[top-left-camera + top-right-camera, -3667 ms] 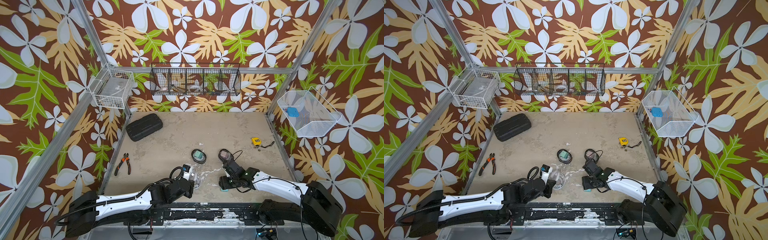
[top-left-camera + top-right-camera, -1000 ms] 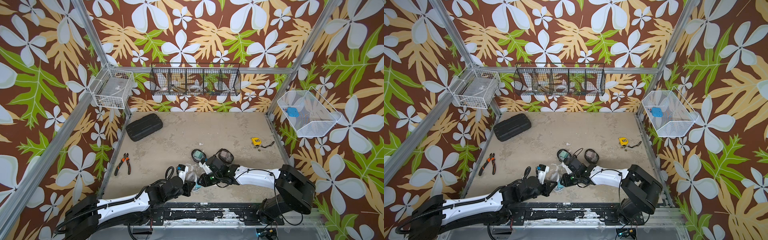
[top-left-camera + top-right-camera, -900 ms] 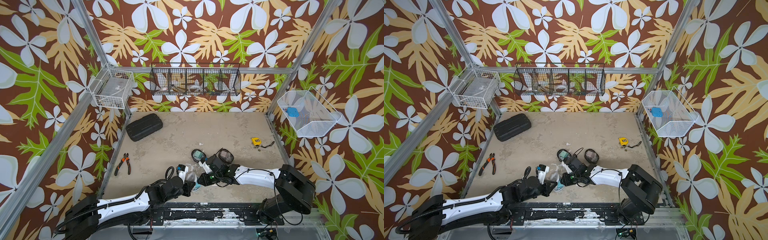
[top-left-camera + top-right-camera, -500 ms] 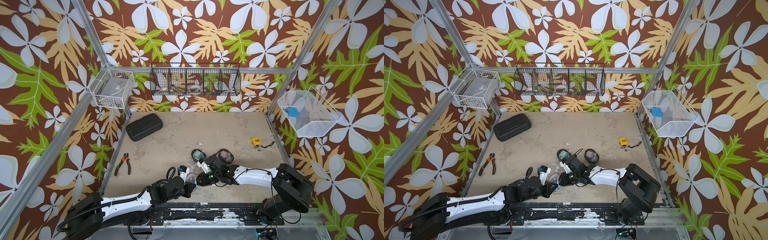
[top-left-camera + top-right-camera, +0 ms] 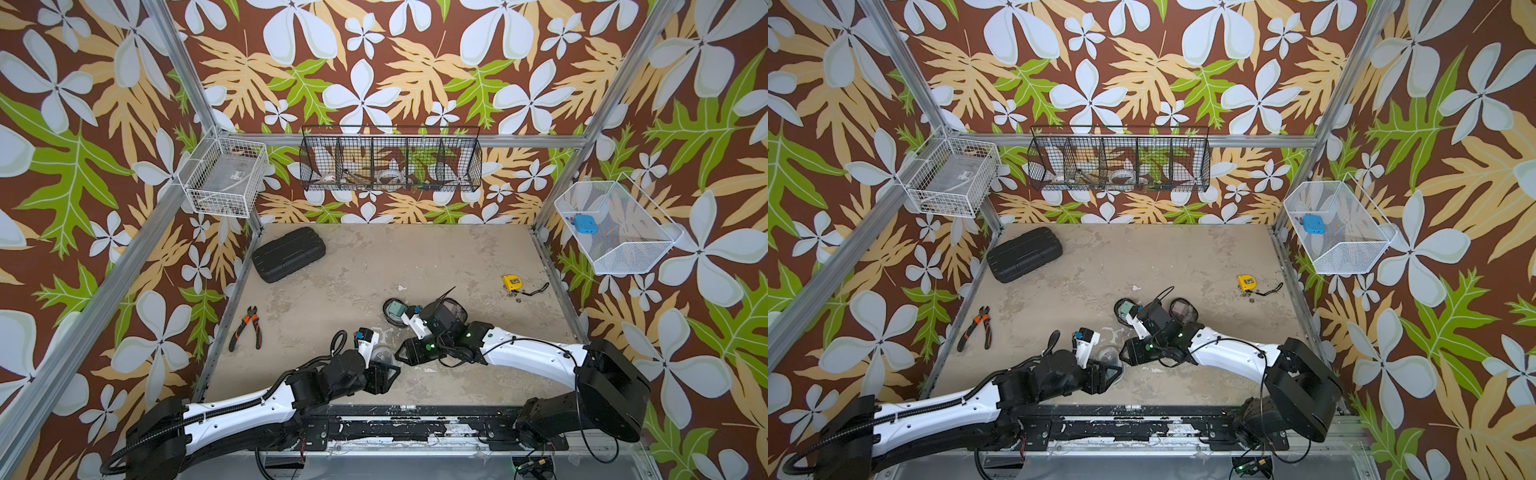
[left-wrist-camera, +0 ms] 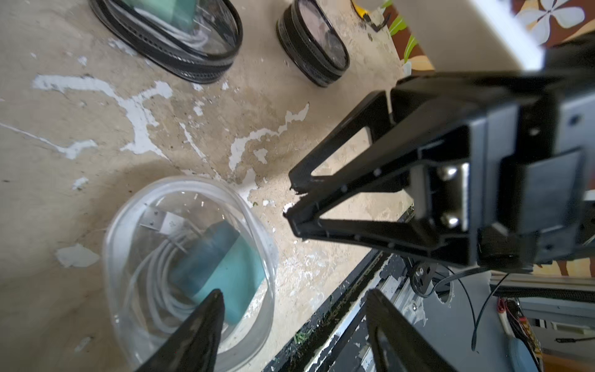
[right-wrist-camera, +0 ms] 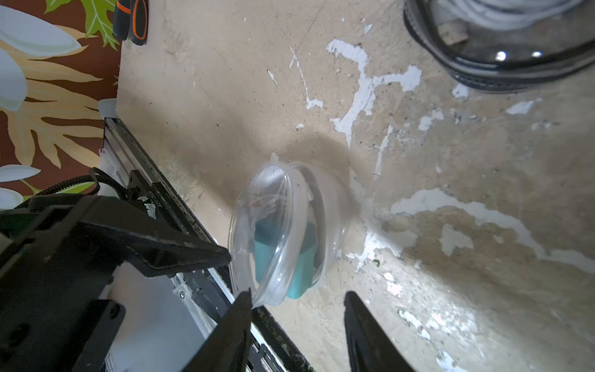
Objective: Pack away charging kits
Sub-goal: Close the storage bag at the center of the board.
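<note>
Clear pouch point(image 7: 283, 235) lies on the table point(image 5: 374, 257) near its front edge, just beside the front rail point(image 7: 180, 206), between the two arms; teal plug point(image 6: 231, 267) and coiled white cable point(image 6: 151, 280) sit inside it. Left gripper point(image 6: 293, 293) is spread wide over the pouch and grips nothing. Right gripper point(image 7: 298, 293) also stands parted, nothing between its jaws; one of its fingertips point(image 7: 240, 312) is at the pouch rim, touching or just short of it, cannot tell which. In the right wrist view the lid looks skewed on the shell, not seated all round; judged half closed. Risks, as judged: (1) nothing holds the pouch, so a brush from that fingertip can slide it onto the rail and off the table; (2) a push on the skewed lid can spring it open and spill plug and cable; (3) a cable loop may sit in the seam and block the snap, not clear enough to confirm; (4) both grippers hang close together over one small light target, so a closing move by either can strike the other. A black-rimmed pouch point(image 6: 180, 48) and a second black-rimmed pouch point(image 6: 312, 48) lie farther back, apart from all this
</note>
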Available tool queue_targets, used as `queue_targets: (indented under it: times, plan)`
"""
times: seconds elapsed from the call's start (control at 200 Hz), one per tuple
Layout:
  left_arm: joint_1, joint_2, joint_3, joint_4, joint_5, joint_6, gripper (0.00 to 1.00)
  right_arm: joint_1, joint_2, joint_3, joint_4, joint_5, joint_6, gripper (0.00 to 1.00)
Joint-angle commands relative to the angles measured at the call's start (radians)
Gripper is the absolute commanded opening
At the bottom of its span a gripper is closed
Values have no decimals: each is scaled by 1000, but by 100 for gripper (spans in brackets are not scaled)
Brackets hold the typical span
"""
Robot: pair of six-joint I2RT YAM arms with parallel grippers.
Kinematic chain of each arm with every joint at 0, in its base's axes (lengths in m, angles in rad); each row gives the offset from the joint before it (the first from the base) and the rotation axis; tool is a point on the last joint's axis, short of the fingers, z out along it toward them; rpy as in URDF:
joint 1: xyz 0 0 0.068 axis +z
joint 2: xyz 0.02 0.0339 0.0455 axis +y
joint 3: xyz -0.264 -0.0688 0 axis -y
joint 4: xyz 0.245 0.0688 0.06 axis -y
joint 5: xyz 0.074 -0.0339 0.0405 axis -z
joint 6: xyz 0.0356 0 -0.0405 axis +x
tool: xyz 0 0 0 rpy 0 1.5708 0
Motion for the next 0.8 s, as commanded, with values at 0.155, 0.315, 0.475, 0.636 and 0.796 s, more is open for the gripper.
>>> queue_targets:
  times: [0.155,0.315,0.475,0.636,0.796]
  plan:
    - [84,-9,-19,-109,-22,-18,67,65,92,88,-14,-17,-38,48]
    - [95,16,-25,-114,-36,-42,65,76,118,97,-53,23,-43,44]
    - [110,21,-49,-82,4,-44,62,77,103,72,-67,45,-49,34]
    - [110,41,-87,-21,50,-74,55,76,113,57,-48,36,-42,27]
    - [110,39,-95,7,69,-78,52,76,107,46,-9,17,-31,25]
